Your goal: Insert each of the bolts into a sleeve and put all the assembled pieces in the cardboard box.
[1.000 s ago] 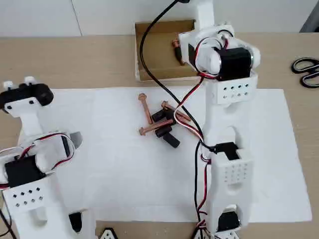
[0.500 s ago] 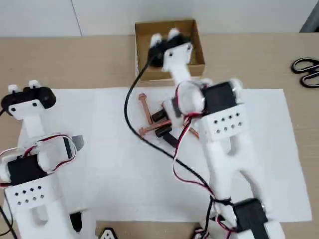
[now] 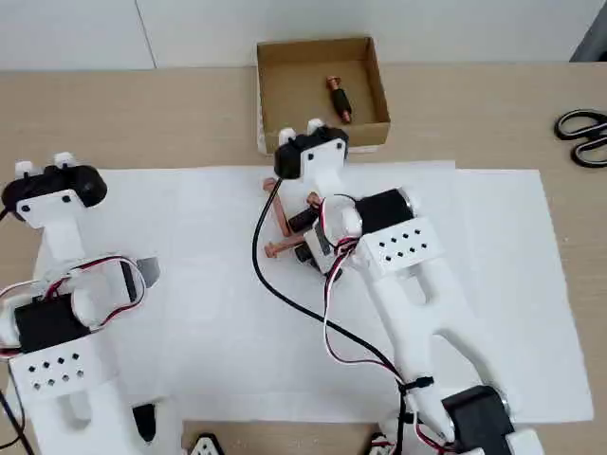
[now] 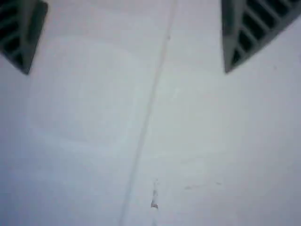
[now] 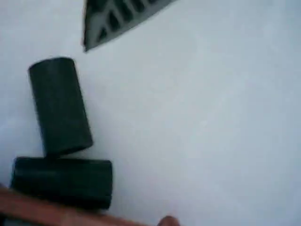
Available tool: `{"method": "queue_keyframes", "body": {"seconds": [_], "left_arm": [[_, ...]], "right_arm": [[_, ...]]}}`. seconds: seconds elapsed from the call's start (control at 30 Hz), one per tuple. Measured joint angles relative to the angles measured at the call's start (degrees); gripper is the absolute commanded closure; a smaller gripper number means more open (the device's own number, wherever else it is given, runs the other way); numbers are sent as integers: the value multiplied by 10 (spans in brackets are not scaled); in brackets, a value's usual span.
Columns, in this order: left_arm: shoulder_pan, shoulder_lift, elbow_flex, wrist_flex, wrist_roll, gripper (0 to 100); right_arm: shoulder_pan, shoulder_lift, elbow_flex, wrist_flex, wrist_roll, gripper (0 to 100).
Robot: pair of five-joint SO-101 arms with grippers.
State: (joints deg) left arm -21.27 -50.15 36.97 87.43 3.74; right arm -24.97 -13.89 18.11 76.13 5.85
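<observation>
Cardboard box (image 3: 294, 95) holds one assembled piece (image 3: 339, 99); right fingers (image 5: 113, 16), spread empty, withdrew over the sleeves (image 5: 60, 106).

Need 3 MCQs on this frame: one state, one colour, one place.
1. The left end effector is: A) open B) shut on a part C) shut, empty
2. The loose sleeves are: A) white B) black C) copper
3. The assembled piece is: A) in the left end effector B) among the loose sleeves C) in the cardboard box
Key: 1 A, its fingers stand apart with nothing between; 2 B, both in the right wrist view are black; 3 C, it lies on the box floor.
</observation>
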Motion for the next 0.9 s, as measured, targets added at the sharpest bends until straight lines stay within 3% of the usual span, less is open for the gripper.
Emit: {"method": "queue_keyframes", "body": {"seconds": [0.2, 0.57, 0.9], "left_arm": [[0, 0, 0, 0, 0, 752], [0, 0, 0, 0, 0, 752], [0, 0, 0, 0, 0, 752]], "right_arm": [[1, 0, 6, 0, 2, 649], [19, 0, 25, -14, 4, 556], [-11, 9, 26, -20, 4, 548]]}}
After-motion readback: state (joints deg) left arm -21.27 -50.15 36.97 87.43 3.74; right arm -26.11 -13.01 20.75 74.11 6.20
